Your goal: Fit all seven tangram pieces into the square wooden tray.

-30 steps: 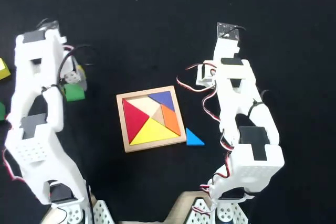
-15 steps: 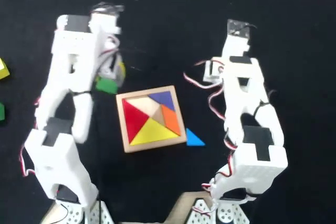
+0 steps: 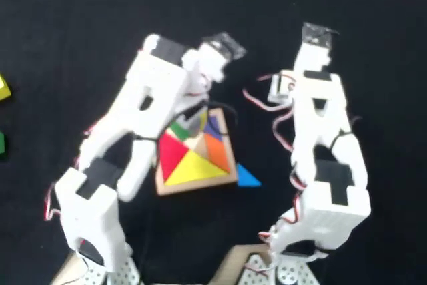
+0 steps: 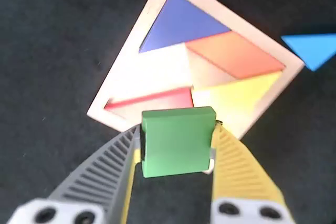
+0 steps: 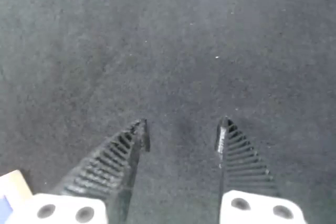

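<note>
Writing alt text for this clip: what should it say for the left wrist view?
The left gripper holds a green square piece between its jaws, just over the square wooden tray. The tray holds a blue piece, an orange piece, a yellow piece and a red piece, and a light blue triangle lies outside it on the black table.

1. We see the tray as pale bare wood, its rim smooth and matt
2. We read the green piece as smooth, with an even matt coat
3. The left gripper has ribbed plastic fingers, one grey and one yellow; the right gripper has ribbed black ones
4. Our table cover is black cloth, matt and faintly fuzzy
5. We note matt white plastic shells on the left arm and the right arm
</note>
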Robot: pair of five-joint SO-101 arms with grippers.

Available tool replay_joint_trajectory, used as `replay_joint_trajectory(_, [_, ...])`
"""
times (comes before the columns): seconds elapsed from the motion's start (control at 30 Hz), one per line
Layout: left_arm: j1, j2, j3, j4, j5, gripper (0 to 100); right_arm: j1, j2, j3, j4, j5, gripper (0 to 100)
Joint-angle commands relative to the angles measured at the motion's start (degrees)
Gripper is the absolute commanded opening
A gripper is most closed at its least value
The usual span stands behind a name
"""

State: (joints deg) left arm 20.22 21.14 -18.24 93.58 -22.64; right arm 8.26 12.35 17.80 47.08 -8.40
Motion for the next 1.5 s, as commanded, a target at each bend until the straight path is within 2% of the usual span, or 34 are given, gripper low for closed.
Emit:
replay_joint_trajectory(0.0, [0.66,0.53,3.91,-8.35,2.37,3,1.32,-0.84,-3.12,0.44,0.44,20.9])
replay_joint_trajectory(0.17, [0.75,0.7,11.38,-16.26,2.64,3,1.32,-0.84,-3.21,0.35,0.53,20.9])
replay_joint_trajectory(0.33, [0.22,1.23,13.85,-19.6,8.97,3,1.32,-0.4,-4.44,0.44,0.53,20.9])
replay_joint_trajectory(0.6, [-0.22,0.97,14.73,-19.87,9.76,3,1.14,-0.4,-4.35,0.44,0.53,20.8])
replay_joint_trajectory(0.8, [-0.66,0.88,17.54,-24.0,11.78,3,1.14,-0.4,-4.35,0.44,0.53,20.8])
replay_joint_trajectory(1.17, [-0.84,0.79,17.54,-23.91,11.78,3,1.05,-0.4,-4.35,0.44,0.53,20.8])
replay_joint_trajectory(1.37, [-0.92,0.79,17.89,-23.82,11.78,17,0.97,-0.4,-4.35,0.44,0.53,20.8])
replay_joint_trajectory(1.47, [-1.54,0.79,17.89,-23.82,11.78,19,0.97,-0.4,-4.35,0.44,0.53,20.8])
